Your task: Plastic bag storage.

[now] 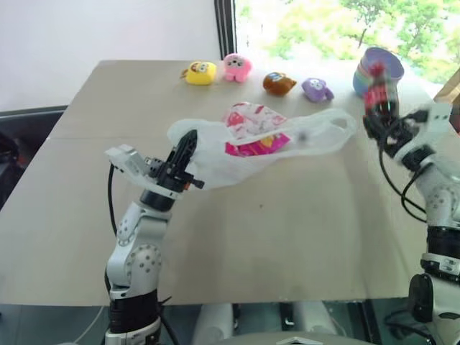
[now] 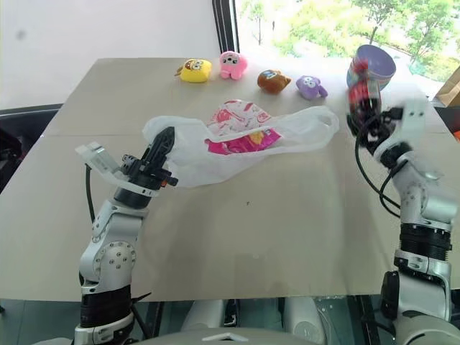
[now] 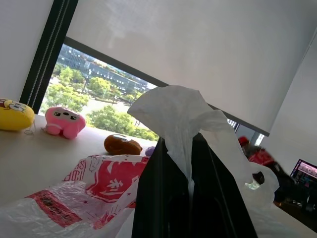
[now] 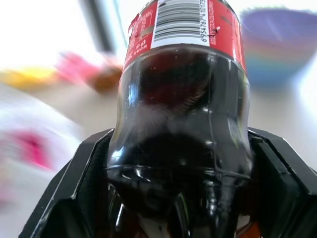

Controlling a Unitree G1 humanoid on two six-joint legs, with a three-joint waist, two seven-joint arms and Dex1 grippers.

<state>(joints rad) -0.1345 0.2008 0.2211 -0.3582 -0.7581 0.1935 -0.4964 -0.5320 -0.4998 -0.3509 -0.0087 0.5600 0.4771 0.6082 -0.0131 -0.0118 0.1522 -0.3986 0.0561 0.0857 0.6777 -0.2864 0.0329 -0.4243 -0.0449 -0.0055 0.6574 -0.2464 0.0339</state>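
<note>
Over the table point(image 1: 287, 237), the left gripper point(image 1: 188, 138) pinches one end of the plastic bag point(image 1: 273, 136), lifting it while the rest sags. The right gripper point(image 1: 379, 123) squeezes a cola bottle point(image 4: 183, 124).

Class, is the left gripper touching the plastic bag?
Touching. The left wrist view shows the left gripper shut on a bunched fold of the bag.

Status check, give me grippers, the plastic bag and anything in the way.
Left gripper shut on plastic bag edge, bag lifted. Right gripper clamped on cola bottle. Magenta packet inside bag; four plush toys behind.
</note>
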